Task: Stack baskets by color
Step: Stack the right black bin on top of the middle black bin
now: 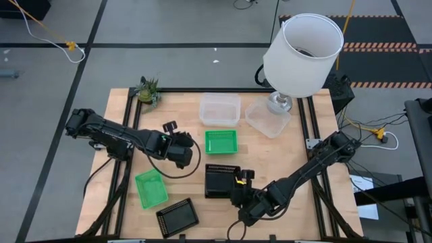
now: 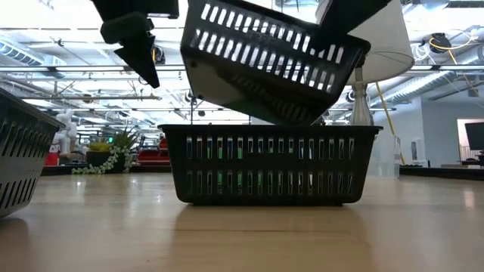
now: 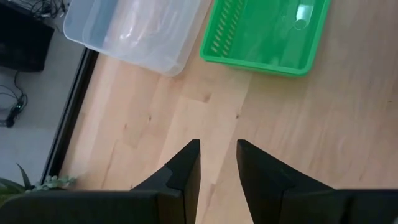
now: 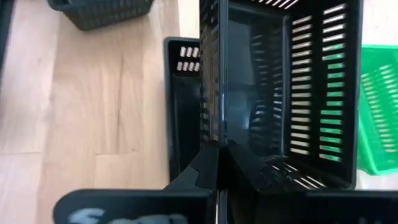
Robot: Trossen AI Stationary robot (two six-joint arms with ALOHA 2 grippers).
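right end effector (image 4: 217, 149) pinched shut on one wall of a tilted black basket (image 2: 272, 64) above the seated black basket (image 2: 268, 162), frame centre. risk: lowered at this tilt, a corner catches the rim and jams. left end effector (image 3: 217, 155) part open, empty.

High view looks straight down on the whole table (image 1: 270, 162); low view sits at tabletop level, close on the black basket (image 2: 268, 162); 2 wrist views peer down close; all 4 share the wood tabletop.

One basket (image 2: 274, 64) is hanging tilted right over another basket (image 2: 268, 164) sitting on the table (image 2: 242, 234), with a third basket (image 2: 17, 151) sitting off to the side.
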